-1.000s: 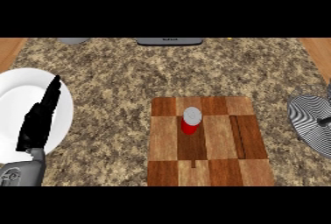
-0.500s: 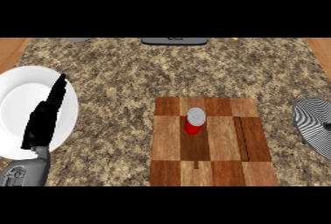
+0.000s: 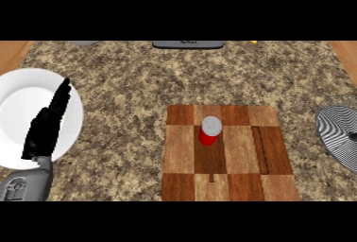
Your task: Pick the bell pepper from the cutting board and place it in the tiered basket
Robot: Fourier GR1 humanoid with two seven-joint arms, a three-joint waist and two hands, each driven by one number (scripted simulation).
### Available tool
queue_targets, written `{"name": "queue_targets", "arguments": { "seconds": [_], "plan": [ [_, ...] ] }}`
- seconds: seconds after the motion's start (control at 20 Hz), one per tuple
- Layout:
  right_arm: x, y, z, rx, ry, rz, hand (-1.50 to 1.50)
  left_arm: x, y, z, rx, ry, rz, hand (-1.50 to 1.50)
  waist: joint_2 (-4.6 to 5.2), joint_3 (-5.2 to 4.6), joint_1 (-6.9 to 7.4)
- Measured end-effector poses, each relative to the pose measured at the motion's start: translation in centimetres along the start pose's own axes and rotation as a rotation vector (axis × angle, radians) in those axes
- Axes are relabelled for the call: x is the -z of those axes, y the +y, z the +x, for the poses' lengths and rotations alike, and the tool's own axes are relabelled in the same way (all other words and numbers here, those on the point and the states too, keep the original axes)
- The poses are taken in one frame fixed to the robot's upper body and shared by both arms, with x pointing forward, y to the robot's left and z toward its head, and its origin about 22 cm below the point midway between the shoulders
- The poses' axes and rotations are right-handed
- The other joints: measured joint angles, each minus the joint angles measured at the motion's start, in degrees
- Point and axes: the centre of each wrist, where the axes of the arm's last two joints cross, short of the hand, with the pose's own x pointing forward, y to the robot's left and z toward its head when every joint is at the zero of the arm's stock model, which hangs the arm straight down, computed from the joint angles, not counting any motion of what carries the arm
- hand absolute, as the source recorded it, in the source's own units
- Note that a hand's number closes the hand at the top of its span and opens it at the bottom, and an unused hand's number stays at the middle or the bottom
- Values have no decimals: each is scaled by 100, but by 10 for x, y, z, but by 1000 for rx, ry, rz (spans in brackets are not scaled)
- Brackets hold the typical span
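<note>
At frame centre-right, on the cutting board [image 3: 241, 182], the bell pepper [image 3: 208, 136] is noted well right of the left hand [image 3: 45, 131], held straight-fingered and empty over the plate [image 3: 17, 106] at far left; right hand unseen.

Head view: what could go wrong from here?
The left hand hangs open over the white plate, far from the red item on the cutting board; a long reach may miss. The item appears to stand upright, so a sideways touch may tip it. The tiered basket is cut off by the right edge, so placement there is hard to check.
</note>
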Motion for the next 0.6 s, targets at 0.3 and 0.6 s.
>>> {"name": "queue_targets", "arguments": {
  "seconds": [0.3, 0.6],
  "plan": [
    [8, 23, -21, 74, -9, 98, 150, -5, 1, -5, -3, 4, -3, 0, -5, -2, -11],
    [5, 40, -42, 204, 62, 210, -150, 1, -1, -3, 1, -1, 2, 0, -44, -77, -6]
  ]
}}
